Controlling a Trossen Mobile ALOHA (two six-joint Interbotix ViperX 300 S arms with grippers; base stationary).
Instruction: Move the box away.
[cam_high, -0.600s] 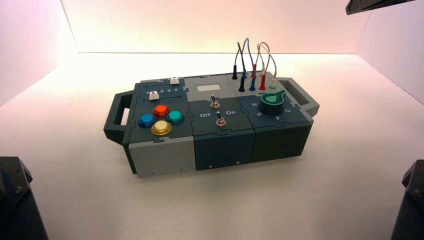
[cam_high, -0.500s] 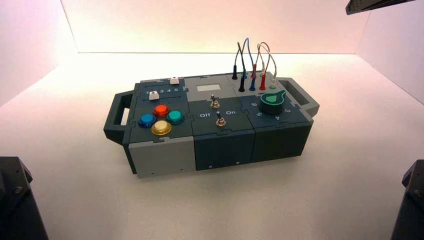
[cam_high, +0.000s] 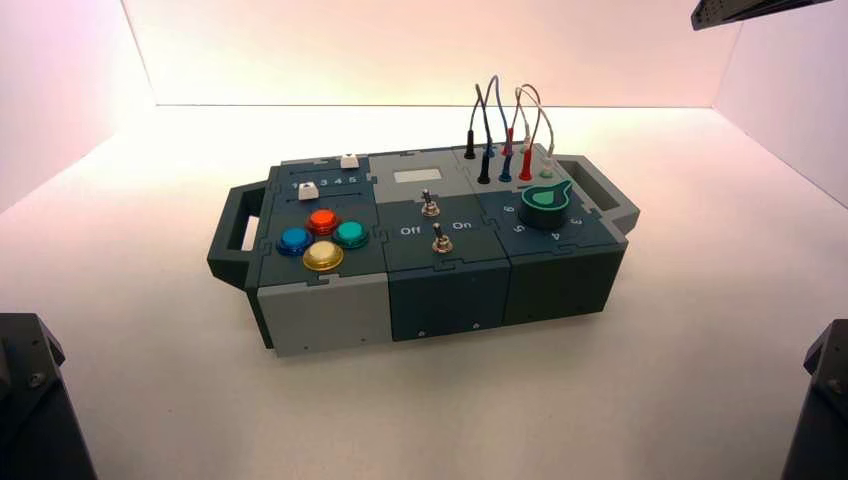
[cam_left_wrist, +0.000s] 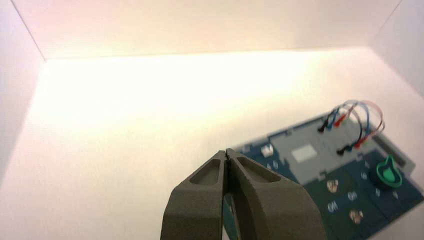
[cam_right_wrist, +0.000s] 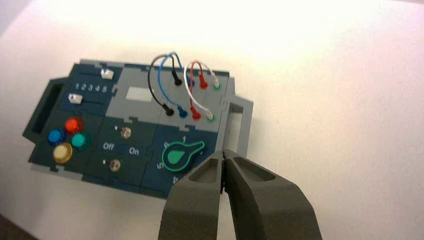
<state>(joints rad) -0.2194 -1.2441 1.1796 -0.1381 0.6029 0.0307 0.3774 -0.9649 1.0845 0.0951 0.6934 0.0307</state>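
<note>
So nothing has started yet: the box sits mid-frame on the white floor, untouched. Both arms wait at the lower corners, left gripper and right gripper pinched shut. Next, I'd guess, comes reaching for the end handles.

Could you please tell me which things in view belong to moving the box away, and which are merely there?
Job: the box, left gripper and right gripper, both shut and off it.
Merely there: white table, white walls.
</note>
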